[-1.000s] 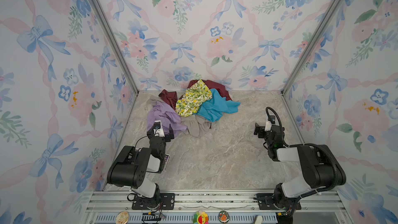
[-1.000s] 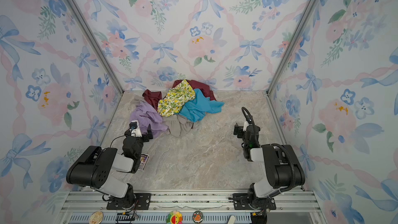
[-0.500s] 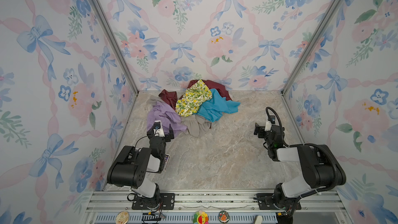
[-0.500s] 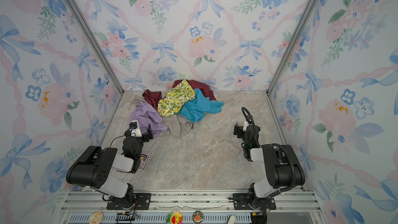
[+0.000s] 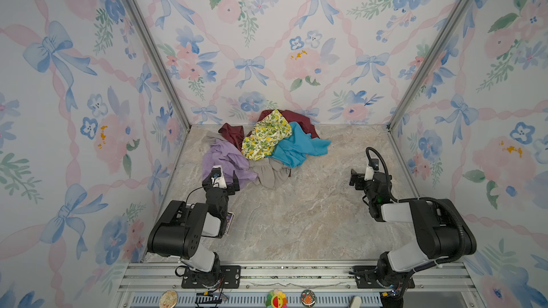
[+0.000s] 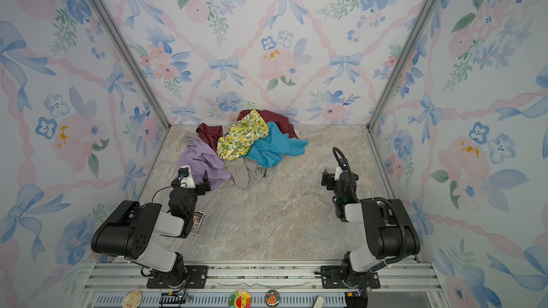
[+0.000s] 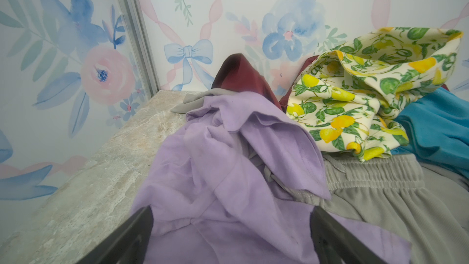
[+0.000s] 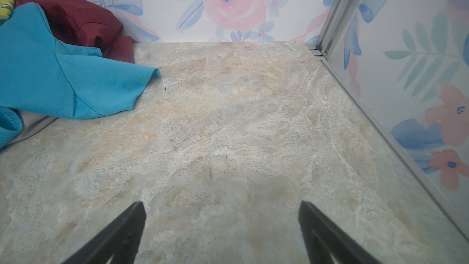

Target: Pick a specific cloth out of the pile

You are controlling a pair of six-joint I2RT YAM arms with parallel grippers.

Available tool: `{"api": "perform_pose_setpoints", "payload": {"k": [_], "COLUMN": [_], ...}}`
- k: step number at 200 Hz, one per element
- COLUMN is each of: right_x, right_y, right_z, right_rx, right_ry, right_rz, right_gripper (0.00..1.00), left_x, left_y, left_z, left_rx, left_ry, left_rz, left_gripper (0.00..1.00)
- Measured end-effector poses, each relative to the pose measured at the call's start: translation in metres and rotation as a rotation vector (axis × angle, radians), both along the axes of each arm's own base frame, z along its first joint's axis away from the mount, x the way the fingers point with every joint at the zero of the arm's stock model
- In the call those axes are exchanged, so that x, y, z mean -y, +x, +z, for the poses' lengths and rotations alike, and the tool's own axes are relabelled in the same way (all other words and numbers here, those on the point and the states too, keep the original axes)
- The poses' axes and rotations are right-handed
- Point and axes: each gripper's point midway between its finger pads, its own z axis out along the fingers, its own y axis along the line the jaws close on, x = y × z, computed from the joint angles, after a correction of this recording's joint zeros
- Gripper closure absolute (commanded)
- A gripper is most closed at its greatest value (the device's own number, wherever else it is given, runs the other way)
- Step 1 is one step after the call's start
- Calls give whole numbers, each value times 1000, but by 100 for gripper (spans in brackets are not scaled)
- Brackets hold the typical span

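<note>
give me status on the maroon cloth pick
Both open: left gripper at the lilac cloth, right gripper over bare table. Untouched: maroon cloth, mostly buried. On it: lemon-print cloth, teal cloth.

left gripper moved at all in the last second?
No. The left gripper sits at the same spot as a second ago, at the near edge of the lilac cloth, jaws open.

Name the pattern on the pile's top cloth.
Lemon-print cloth: yellow lemons, green leaves on cream; clearest in left wrist view.
</note>
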Motion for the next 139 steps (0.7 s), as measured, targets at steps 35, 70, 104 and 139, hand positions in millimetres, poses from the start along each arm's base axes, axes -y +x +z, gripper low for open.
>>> {"api": "perform_pose_setpoints", "payload": {"k": [35,70,104,139], "right_x": [-1,-1,-1,-1], "right_y": [0,0,0,0], "right_z": [0,0,0,0], "right_rx": [0,0,0,0], "right_ry": [1,1,1,1], "right_rz": [4,4,4,4], "right_gripper": [3,3,3,3], "left_x": [-1,-1,-1,-1], "left_y": [1,2,2,2], "left_z": [1,1,2,2], "left_rx": [1,2,3,2], "left_ry": [1,0,0,0], "left_rz": [7,6,6,6], "left_gripper": [2,2,2,2]}}
